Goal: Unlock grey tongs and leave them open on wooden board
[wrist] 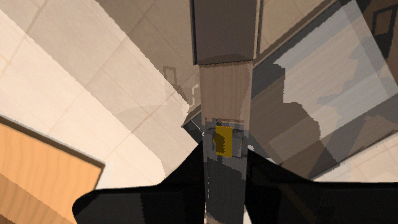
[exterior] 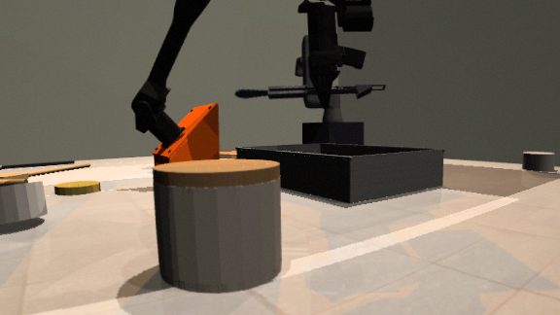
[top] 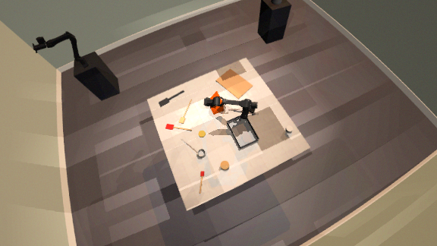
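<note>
The gripper (exterior: 323,99) is clamped on the grey tongs (exterior: 311,90) and holds them in the air near the centre of the exterior view; they lie level, above and behind the far wall of the roasting tin (exterior: 369,177), touching nothing but the fingers. In the wrist view the tongs (wrist: 224,85) run straight up the middle of the frame between the two dark fingers, their arms pressed together (a small yellow tab (wrist: 223,141) shows just above the grip).

The tin sits right of centre in the exterior view; the side views show only its dark walls and rim, and from the top its pale floor (top: 243,134) appears bare, with a shadow falling across it. The wooden board (top: 234,83) lies flat toward the upper middle of the top view, well apart from the tin; nothing rests on it. A grey canister (exterior: 217,224) with a wooden lid stands large in the lower left foreground; its contents cannot be seen.
</note>
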You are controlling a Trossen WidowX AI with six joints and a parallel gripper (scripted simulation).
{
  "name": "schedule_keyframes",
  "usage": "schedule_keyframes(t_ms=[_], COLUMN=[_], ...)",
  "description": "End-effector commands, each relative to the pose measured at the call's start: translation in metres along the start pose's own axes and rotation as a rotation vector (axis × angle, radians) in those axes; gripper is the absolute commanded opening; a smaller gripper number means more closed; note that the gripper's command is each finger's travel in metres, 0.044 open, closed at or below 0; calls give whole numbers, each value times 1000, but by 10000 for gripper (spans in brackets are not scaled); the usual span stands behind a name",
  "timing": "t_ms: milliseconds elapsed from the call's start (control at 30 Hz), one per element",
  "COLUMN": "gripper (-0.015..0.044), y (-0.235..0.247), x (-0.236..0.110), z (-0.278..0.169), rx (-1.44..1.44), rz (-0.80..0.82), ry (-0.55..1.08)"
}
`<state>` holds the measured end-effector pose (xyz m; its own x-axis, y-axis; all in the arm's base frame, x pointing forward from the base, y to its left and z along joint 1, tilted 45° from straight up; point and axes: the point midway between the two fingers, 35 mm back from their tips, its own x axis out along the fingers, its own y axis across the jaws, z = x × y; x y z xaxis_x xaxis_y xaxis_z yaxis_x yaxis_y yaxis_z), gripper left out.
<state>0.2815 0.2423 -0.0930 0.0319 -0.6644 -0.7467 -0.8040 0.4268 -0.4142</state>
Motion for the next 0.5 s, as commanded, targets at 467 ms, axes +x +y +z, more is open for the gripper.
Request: schedule_keyframes(t_ms=[467], gripper=[-150], y=[46], x=[-7], z=[11], rx=[-699], rz=[5], ry=[-13])
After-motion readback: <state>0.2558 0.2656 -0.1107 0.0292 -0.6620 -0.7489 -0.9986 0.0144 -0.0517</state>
